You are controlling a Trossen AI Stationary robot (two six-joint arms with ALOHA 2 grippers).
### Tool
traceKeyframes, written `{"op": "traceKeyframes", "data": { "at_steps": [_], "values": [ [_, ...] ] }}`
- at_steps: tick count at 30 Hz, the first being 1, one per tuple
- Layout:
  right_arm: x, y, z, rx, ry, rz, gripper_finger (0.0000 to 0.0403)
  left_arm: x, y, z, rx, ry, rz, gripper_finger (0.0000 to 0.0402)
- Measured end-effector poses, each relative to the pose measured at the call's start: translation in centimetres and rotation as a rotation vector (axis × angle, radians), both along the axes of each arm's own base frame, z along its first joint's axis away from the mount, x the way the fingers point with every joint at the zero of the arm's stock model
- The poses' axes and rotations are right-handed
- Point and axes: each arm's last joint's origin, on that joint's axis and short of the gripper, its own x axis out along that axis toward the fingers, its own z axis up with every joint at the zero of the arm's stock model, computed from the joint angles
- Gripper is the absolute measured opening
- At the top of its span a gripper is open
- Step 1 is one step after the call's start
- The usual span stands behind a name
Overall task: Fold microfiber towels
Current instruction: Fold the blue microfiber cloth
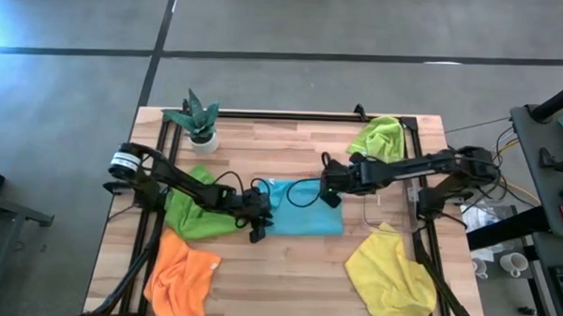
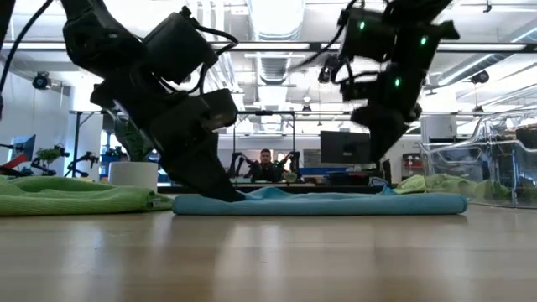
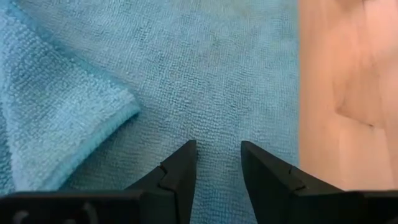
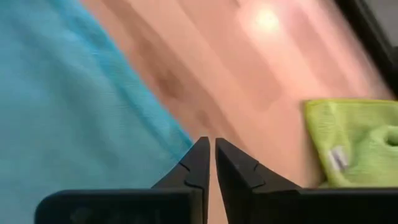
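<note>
A blue towel (image 1: 308,215) lies flat on the wooden table's middle, with one corner (image 3: 74,118) turned over onto it. My left gripper (image 3: 217,148) is open at the towel's left end (image 2: 226,195), slanting down onto it. My right gripper (image 4: 208,142) is shut on nothing and hangs above the towel's far right edge (image 1: 329,195), clear of it in the low view (image 2: 376,159). A darker green towel (image 1: 197,211) lies left of the blue one. An orange towel (image 1: 182,276) is at the near left, a yellow one (image 1: 390,274) at the near right and a lime one (image 1: 381,138) at the far right. My left gripper has its two spread fingertips (image 3: 183,155) down on the blue towel's top face near its left end (image 2: 239,198), slanting down from the table's left. No cloth is between the fingers. The towel lies flat on the table.
A small potted plant (image 1: 200,122) stands at the far left corner. A clear plastic bin (image 2: 478,159) shows at the right in the low view. Black rails (image 1: 292,114) run along the table's far and side edges. A person (image 2: 266,164) sits far behind the table.
</note>
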Motion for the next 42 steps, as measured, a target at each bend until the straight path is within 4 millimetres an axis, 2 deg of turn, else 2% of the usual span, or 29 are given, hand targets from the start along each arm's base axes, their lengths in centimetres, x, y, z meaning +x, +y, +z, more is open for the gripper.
{"op": "traceKeyframes", "data": {
  "at_steps": [3, 5, 9, 13, 15, 20, 25, 28, 32, 37, 42],
  "values": [
    [0.8, 2.0, 1.0, 0.107, -0.160, 0.095, 0.0018, 0.2, 0.1, 1.1, 0.008, -0.036, -0.008, 0.0113],
    [1.4, 3.9, 0.6, 0.182, -0.271, 0.179, 0.0017, 0.3, 0.2, 2.1, 0.027, -0.073, -0.020, 0.0113],
    [2.7, 6.8, -1.5, 0.251, -0.420, 0.230, 0.0017, 0.4, 0.6, 3.0, 0.047, -0.108, -0.010, 0.0113],
    [3.8, 8.4, -4.1, 0.277, -0.451, 0.249, 0.0017, 0.4, 0.7, 3.2, 0.065, -0.119, -0.016, 0.0113],
    [4.4, 9.1, -5.5, 0.305, -0.441, 0.274, 0.0017, 0.4, 0.7, 2.6, 0.071, -0.099, -0.019, 0.0113],
    [5.5, 9.7, -7.5, 0.330, -0.396, 0.298, 0.0017, 0.7, 0.8, 0.8, 0.158, -0.011, -0.046, 0.0113],
    [5.7, 9.8, -8.0, 0.356, -0.391, 0.311, 0.0017, 1.3, 1.3, 0.7, 0.215, -0.002, -0.034, 0.0113],
    [5.7, 9.8, -8.1, 0.359, -0.387, 0.313, 0.0016, 1.4, 2.8, 1.1, 0.178, 0.006, 0.033, 0.0113],
    [5.6, 9.9, -8.1, 0.359, -0.384, 0.315, 0.0016, 0.5, 5.7, 1.0, 0.198, 0.101, 0.101, 0.0113],
    [5.6, 9.9, -8.2, 0.359, -0.375, 0.314, 0.0016, -0.3, 9.4, 3.1, 0.237, 0.099, 0.199, 0.0113],
    [5.5, 9.9, -8.2, 0.357, -0.374, 0.319, 0.0016, -1.4, 10.0, 6.8, 0.249, -0.003, 0.228, 0.0113]
  ]
}}
